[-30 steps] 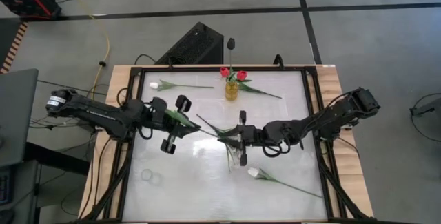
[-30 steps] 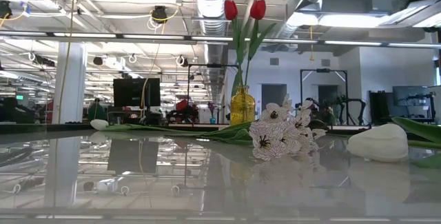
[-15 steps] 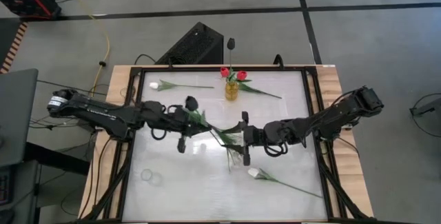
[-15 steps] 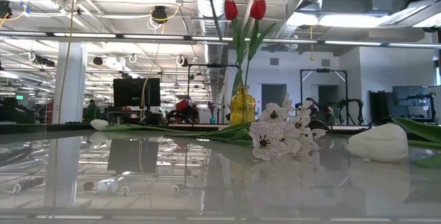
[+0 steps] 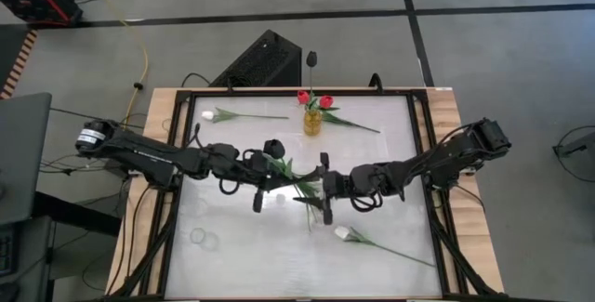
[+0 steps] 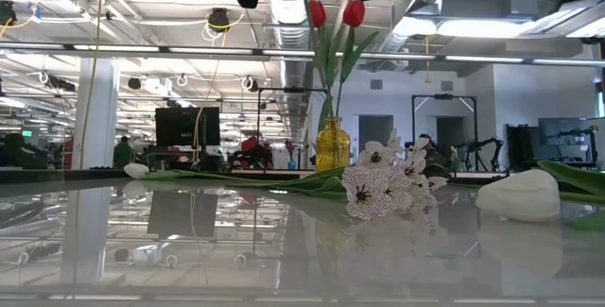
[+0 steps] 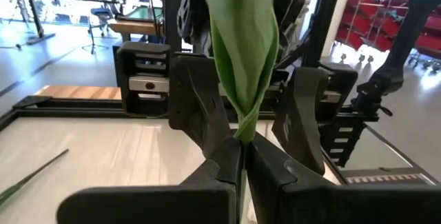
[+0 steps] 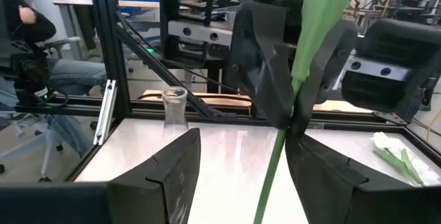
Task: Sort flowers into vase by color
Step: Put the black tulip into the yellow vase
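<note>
The amber vase (image 5: 312,122) stands at the table's far middle holding two red tulips (image 5: 303,98). Mid-table, the left gripper (image 5: 263,174) is clamped on a black tulip (image 5: 272,147) by its stem and leaf. The right gripper (image 5: 324,185) faces it, fingers spread around the same stem. Only the low view shows the white blossom spray (image 6: 386,186) close up, and a white tulip (image 6: 518,195) to its right.

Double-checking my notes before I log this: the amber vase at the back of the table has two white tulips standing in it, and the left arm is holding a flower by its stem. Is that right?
Not quite. The tulips standing in the vase are red, not white, which the low view shows clearly. The rest holds: the left gripper has its jaws shut on a flower stem.
</note>
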You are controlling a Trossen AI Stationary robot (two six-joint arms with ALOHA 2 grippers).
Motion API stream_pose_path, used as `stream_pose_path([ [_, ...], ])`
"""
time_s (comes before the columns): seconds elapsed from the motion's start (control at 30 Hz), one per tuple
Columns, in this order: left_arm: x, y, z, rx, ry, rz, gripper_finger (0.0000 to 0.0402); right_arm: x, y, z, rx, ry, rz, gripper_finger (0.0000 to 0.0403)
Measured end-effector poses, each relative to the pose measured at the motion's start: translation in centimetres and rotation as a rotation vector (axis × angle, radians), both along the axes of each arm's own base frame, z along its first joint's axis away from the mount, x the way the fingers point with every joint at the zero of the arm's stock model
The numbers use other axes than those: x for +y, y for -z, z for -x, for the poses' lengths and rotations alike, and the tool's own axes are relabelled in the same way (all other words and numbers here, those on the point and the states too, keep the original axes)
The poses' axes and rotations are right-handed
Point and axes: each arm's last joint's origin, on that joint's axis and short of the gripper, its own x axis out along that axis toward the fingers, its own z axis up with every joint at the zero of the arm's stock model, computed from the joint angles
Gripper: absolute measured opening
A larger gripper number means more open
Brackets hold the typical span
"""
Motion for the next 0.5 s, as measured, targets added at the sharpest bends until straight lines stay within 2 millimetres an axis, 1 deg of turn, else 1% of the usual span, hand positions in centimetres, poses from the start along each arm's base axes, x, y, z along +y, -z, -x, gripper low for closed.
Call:
stream_pose_path([
  [0.1, 0.05, -0.27, 0.13, -0.013, -0.002, 0.002, 0.0000, -0.24, 0.03, -0.06, 0.003, 0.008, 0.000, 0.0235],
  [0.23, 0.04, -0.39, 0.14, -0.024, -0.001, 0.010, 0.0000, -0.68, -0.03, -0.18, -0.002, 0.022, -0.002, 0.0213],
  [0.37, 0.04, -0.46, 0.14, -0.030, -0.001, 0.017, 0.0000, -0.85, -0.02, -0.22, -0.001, 0.027, -0.001, 0.0182],
  [0.5, 0.08, -0.55, 0.13, -0.038, -0.016, 0.035, 0.0000, -0.99, -0.01, -0.25, 0.000, 0.032, -0.003, 0.0138],
])
